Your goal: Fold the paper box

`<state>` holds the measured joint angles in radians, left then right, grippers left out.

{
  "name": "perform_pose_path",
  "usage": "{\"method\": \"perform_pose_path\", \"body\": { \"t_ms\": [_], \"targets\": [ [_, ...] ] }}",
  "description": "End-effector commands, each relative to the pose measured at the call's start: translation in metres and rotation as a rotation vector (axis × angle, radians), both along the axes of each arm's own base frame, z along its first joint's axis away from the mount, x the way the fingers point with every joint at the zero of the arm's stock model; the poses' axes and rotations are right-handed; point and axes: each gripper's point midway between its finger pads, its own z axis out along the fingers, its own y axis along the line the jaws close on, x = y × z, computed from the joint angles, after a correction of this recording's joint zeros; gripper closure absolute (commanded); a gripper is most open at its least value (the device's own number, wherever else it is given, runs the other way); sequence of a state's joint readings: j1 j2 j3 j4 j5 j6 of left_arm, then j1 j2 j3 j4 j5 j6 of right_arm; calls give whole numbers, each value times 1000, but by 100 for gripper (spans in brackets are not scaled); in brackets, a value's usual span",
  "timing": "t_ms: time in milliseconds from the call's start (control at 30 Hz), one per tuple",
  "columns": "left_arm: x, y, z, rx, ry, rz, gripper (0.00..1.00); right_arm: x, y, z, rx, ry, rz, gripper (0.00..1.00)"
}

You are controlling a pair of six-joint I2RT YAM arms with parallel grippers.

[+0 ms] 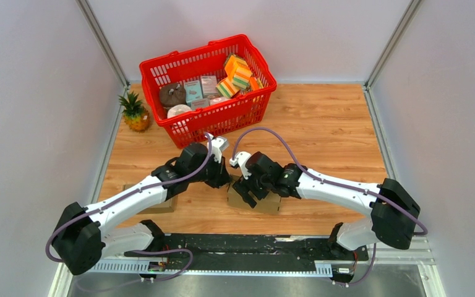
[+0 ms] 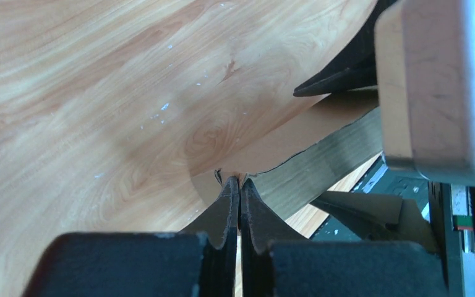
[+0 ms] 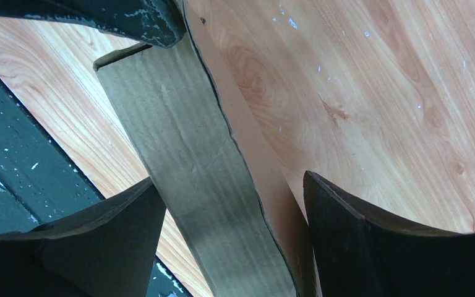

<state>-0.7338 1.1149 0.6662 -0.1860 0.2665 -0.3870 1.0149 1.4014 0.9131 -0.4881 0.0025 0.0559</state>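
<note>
A brown paper box [image 1: 269, 203] lies on the wooden table between the two arms, near the front edge. My left gripper [image 1: 225, 180] reaches its left end; in the left wrist view the fingers [image 2: 240, 185] are pressed together on the edge of a cardboard flap [image 2: 309, 164]. My right gripper [image 1: 245, 189] is over the same box. In the right wrist view it [image 3: 230, 180] is open, with an upright cardboard wall [image 3: 204, 167] standing between the two fingers, apart from both.
A second flat piece of cardboard [image 1: 161, 205] lies under the left arm. A red basket [image 1: 255, 59] with sponges and small boxes stands at the back. A small pineapple [image 1: 135, 113] sits to its left. A black rail [image 1: 247, 244] runs along the front.
</note>
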Motion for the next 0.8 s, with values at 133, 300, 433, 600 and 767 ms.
{"method": "perform_pose_path", "body": {
  "t_ms": [133,300,433,600,767],
  "targets": [
    [8,0,13,-104,104,220,100,3,-4,-12,-13,12,-37,19],
    [11,12,18,-117,108,326,100,-1,1,-13,7,37,-20,19],
    [11,11,23,-119,112,352,100,-1,3,-14,14,39,-22,20],
    [10,12,15,-118,136,396,100,1,3,-12,27,27,-39,20],
    [11,19,14,-113,88,432,100,7,7,-6,56,-24,-73,20]
  ]
}}
